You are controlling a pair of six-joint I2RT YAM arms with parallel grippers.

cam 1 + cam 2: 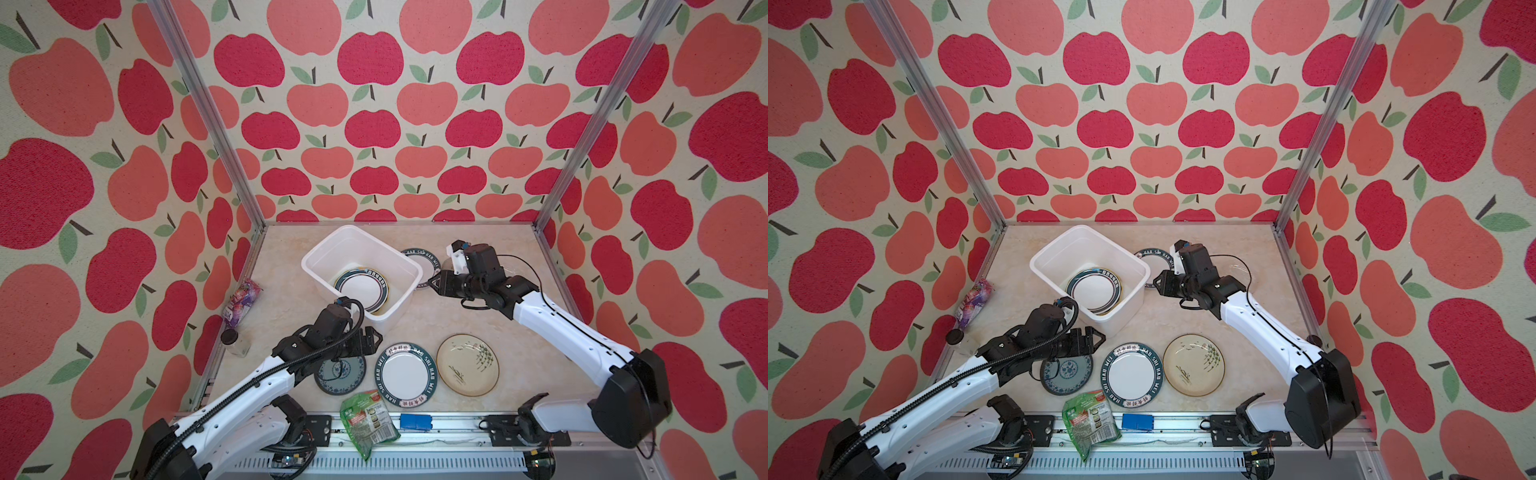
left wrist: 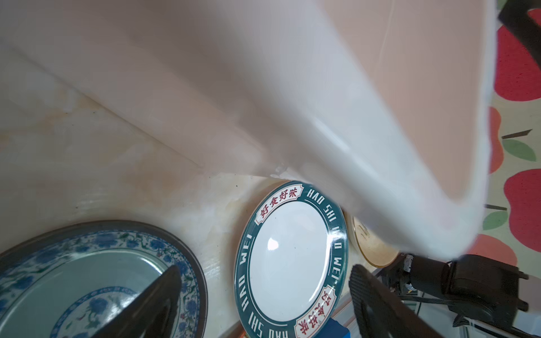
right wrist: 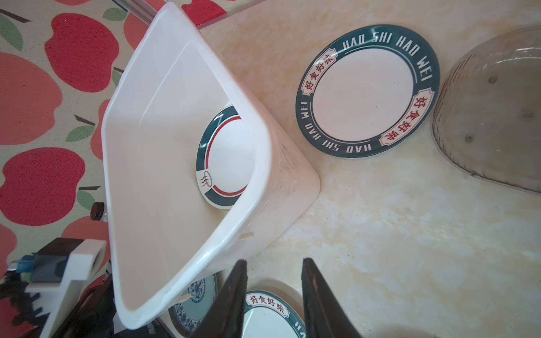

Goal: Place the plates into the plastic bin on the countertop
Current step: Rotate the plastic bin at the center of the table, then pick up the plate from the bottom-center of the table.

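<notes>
Five plates, by my count, are out on the beige countertop (image 1: 478, 316), while the white plastic bin (image 1: 353, 245) mid-counter already has a stack of plates (image 1: 361, 289) lying flat inside. On the robot side of the bin, in a row: cream plant-sketch plate (image 1: 467, 365), green-lettered plate (image 1: 406, 376), blue-green patterned plate (image 1: 345, 374). Just beside the bin's far side is a second green-lettered plate (image 1: 426, 259), with a smoky glass plate (image 3: 497, 111) farther out.

The left gripper (image 1: 374, 338) hangs spread wide and empty over the patterned plate, near the bin's closest corner. The right gripper (image 3: 275, 281) is part-open and empty by the bin's right wall.

My worry: flat plates give fingers no edge, so one skids, or an arm shoves the bin.
</notes>
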